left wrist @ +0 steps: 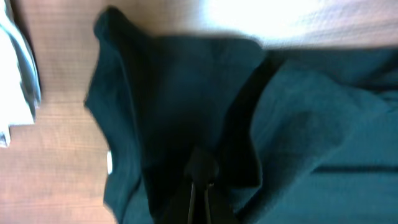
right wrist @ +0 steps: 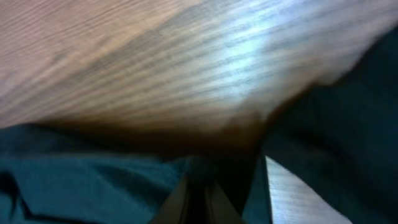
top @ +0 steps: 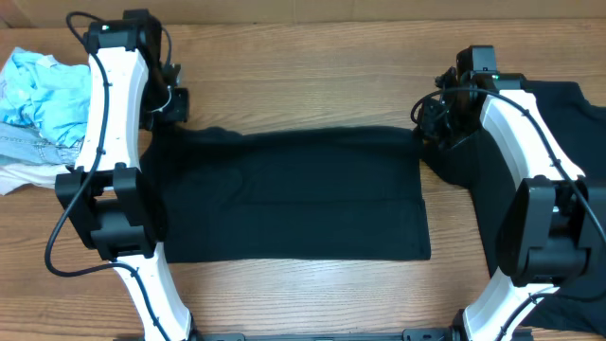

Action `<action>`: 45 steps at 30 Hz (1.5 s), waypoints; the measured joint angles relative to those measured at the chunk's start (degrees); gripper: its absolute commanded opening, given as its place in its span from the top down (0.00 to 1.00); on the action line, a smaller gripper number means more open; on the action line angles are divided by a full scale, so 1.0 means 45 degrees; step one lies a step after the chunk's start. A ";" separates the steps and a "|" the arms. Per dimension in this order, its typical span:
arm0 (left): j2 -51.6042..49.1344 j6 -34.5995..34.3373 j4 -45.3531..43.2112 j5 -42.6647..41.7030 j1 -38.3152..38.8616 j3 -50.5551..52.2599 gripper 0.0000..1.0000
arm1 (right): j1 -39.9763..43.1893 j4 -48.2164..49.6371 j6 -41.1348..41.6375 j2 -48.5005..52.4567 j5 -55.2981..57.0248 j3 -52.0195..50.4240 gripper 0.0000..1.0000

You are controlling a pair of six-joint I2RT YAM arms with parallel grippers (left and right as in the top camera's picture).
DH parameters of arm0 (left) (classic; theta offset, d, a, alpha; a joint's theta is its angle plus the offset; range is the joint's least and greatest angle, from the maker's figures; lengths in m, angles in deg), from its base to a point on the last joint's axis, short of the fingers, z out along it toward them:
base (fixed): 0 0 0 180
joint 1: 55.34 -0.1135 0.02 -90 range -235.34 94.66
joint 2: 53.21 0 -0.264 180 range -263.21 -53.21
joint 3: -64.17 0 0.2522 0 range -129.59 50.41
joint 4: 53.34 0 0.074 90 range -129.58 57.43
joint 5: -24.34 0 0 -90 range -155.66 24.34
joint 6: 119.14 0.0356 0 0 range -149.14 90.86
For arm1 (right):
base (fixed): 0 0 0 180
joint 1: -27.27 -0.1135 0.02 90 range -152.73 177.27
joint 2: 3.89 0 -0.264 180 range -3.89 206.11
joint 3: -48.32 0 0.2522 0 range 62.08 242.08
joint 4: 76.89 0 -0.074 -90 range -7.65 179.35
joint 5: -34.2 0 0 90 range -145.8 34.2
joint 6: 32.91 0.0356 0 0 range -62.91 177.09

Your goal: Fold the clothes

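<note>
Two black T-shirts are counted in the overhead view. One black T-shirt [top: 294,194] is lying across the middle of the wooden table [top: 312,85] with its upper edge lifted by both grippers. A second black T-shirt [top: 582,104] is seen at the right edge of the frame, partly covered by the right arm. One heap of light blue and white cloth [top: 38,90] is piled at the upper left. Both arms are reached from the lower edge of the frame towards the upper corners of that shirt. The left gripper [top: 169,102] is placed at its upper left corner and the right gripper [top: 434,128] at its upper right corner. In the left wrist view the left gripper [left wrist: 200,190] is seen with its fingers drawn nearly together, a bunched fold of the black fabric pinched between them; a small white tag [left wrist: 109,163] is visible on the cloth at the lower left. In the right wrist view the right gripper [right wrist: 198,200] is likewise closed narrowly on a ridge of the dark fabric, with bare wood across the upper frame.
</note>
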 measured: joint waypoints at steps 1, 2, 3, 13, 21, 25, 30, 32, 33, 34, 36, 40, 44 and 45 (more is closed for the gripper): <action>0.0000 -0.0005 0.0238 0.0010 -0.0073 0.0000 0.96 | 0.0005 -0.0189 0.0000 0.0000 0.0049 0.0000 0.91; 0.0000 0.0000 0.0515 0.0024 -0.0151 0.0000 0.96 | 0.0010 -0.0432 -0.0005 0.0000 0.0107 0.0000 0.91; 0.0000 -0.0005 0.0811 0.0044 -0.0223 0.0000 0.96 | 0.0015 -0.0714 -0.0005 0.0000 0.0175 0.0000 0.91; 0.0194 -0.0005 0.1370 -0.0427 -0.0481 0.1792 0.96 | 0.0049 -0.2414 0.0000 -0.0019 0.1282 0.0000 0.90; 0.0219 -0.0209 0.1049 0.0146 -0.0758 0.5032 0.96 | 0.0049 -0.3487 -0.0005 -0.0024 0.1569 0.0000 0.90; 0.0228 -0.0296 0.0913 0.0262 -0.0947 0.5042 0.96 | 0.0049 -0.3988 0.0000 -0.0024 0.1574 0.0000 0.90; 0.0262 -0.0389 0.0447 0.0389 -0.0991 0.5042 0.96 | 0.0049 -0.4507 -0.0005 -0.0024 0.1574 0.0000 0.91; 0.0262 -0.0393 0.0330 0.0408 -0.0991 0.5042 0.96 | 0.0049 -0.4634 0.0000 -0.0024 0.1642 0.0000 0.91; 0.0262 -0.0393 0.0330 0.0432 -0.0991 0.5042 0.96 | 0.0049 -0.4692 0.0005 -0.0024 0.1715 0.0000 0.91; 0.0262 -0.0393 0.0330 0.0432 -0.0991 0.5042 0.96 | 0.0049 -0.4755 0.0005 -0.0024 0.1783 0.0000 0.91; 0.0262 -0.0393 0.0364 0.0452 -0.0991 0.5042 0.96 | 0.0049 -0.4823 0.0112 -0.0024 0.2025 0.0000 0.91; 0.0262 -0.0408 0.0554 0.0481 -0.1005 0.5042 0.96 | 0.0049 -0.4974 0.0257 -0.0024 0.2307 0.0000 0.91; 0.0262 -0.0442 0.0646 0.0491 -0.1107 0.5042 0.96 | 0.0049 -0.5542 0.0335 -0.0024 0.2463 -0.0024 0.91; 0.0262 -0.0442 0.0675 0.0491 -0.1151 0.5042 0.96 | 0.0049 -0.5795 0.0335 -0.0034 0.2526 -0.0097 0.91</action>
